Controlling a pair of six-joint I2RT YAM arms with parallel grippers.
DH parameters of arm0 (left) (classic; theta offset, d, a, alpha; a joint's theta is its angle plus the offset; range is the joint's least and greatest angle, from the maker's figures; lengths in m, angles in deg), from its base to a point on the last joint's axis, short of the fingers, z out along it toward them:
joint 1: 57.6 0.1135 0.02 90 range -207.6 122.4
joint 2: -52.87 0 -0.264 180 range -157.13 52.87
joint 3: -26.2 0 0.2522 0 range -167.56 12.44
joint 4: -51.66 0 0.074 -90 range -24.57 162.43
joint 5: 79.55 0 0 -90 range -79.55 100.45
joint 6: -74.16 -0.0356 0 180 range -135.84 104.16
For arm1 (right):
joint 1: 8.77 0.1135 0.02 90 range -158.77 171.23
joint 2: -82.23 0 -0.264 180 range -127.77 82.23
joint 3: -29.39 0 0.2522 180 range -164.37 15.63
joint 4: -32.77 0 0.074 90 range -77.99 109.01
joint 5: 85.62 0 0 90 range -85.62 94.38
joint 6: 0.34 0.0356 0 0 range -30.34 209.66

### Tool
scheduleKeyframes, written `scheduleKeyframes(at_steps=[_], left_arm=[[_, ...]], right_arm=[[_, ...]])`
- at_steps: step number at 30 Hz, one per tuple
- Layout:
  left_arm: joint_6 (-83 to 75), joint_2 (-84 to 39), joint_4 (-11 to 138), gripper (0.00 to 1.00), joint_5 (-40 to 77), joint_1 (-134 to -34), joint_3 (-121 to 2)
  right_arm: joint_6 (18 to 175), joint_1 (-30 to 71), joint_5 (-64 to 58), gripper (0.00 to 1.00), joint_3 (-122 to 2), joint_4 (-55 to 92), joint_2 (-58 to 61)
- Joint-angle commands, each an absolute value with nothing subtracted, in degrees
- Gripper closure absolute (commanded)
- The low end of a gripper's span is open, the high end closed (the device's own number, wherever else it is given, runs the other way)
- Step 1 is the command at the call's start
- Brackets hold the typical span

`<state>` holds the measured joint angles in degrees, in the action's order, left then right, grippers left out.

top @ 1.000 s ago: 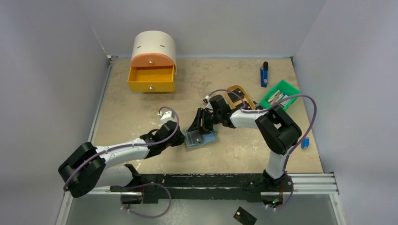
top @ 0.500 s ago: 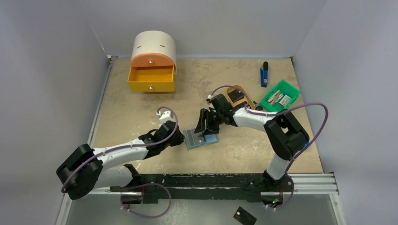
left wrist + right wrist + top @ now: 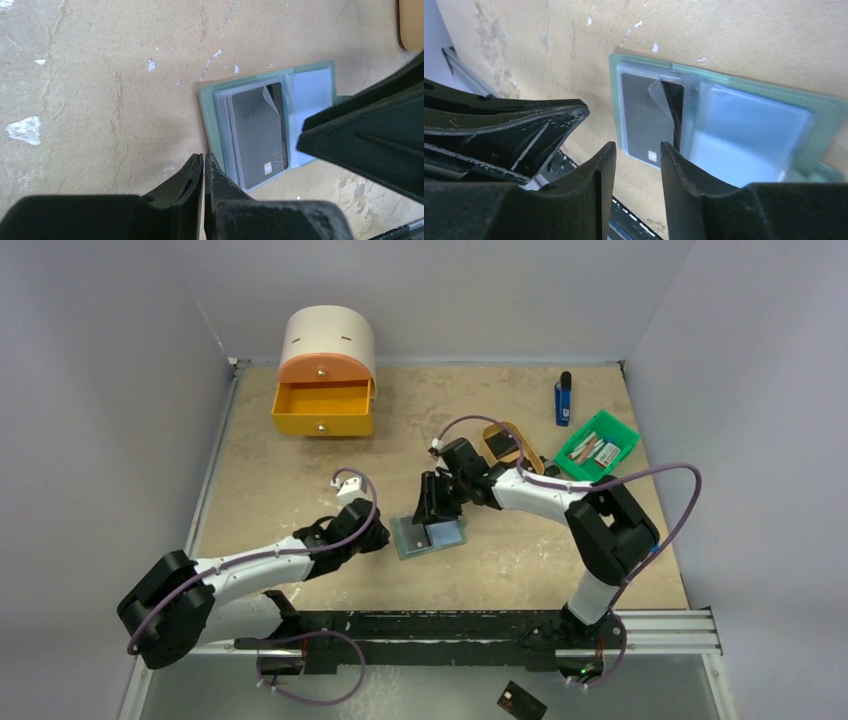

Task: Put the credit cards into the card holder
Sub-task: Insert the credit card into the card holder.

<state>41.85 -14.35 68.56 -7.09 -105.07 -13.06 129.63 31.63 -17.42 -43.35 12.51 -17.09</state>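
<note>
Plainly, the card holder lay opened flat on the table, pockets up, between the two grippers. One black credit card sat under a clear sleeve in the half nearer the left gripper. That gripper's jaws were pressed together with nothing between them, tips just beside the holder's edge. The right gripper hovered over the holder, jaws narrowly apart and empty. Another black card lay beyond the table's near rail.

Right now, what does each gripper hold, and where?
Right gripper: nothing, jaws apart above the card holder. Left gripper: shut at its edge, nothing seen gripped.
</note>
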Motion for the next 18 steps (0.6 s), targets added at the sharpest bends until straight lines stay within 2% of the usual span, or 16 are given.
scheduleKeyframes(at_steps=[1, 4, 9, 12, 14, 18], left_arm=[[40.3, -11.0, 71.0, 0.96, -10.2, -105.3, -15.7], [38.5, -7.4, 73.8, 0.97, -12.6, -105.4, -17.6], [35.4, -0.4, 75.2, 0.89, -16.8, -105.3, -19.3], [35.5, 0.9, 75.3, 0.76, -17.8, -105.0, -19.7], [36.6, 1.1, 75.1, 0.69, -18.0, -104.9, -19.4], [38.1, 0.6, 74.0, 0.67, -17.4, -104.9, -18.5]], right_arm=[[127.6, 31.3, -4.5, 0.61, -42.6, 10.2, -7.1], [125.5, 29.6, 8.9, 0.55, -39.7, 8.7, 1.3], [124.4, 14.2, 0.0, 0.49, -35.1, 9.0, 8.8], [126.1, 9.4, 1.2, 0.29, -34.1, 8.3, 9.6], [130.3, 6.0, 0.6, 0.28, -33.1, 9.0, 9.0], [141.0, 1.1, -0.3, 0.35, -28.0, 19.3, 8.6]])
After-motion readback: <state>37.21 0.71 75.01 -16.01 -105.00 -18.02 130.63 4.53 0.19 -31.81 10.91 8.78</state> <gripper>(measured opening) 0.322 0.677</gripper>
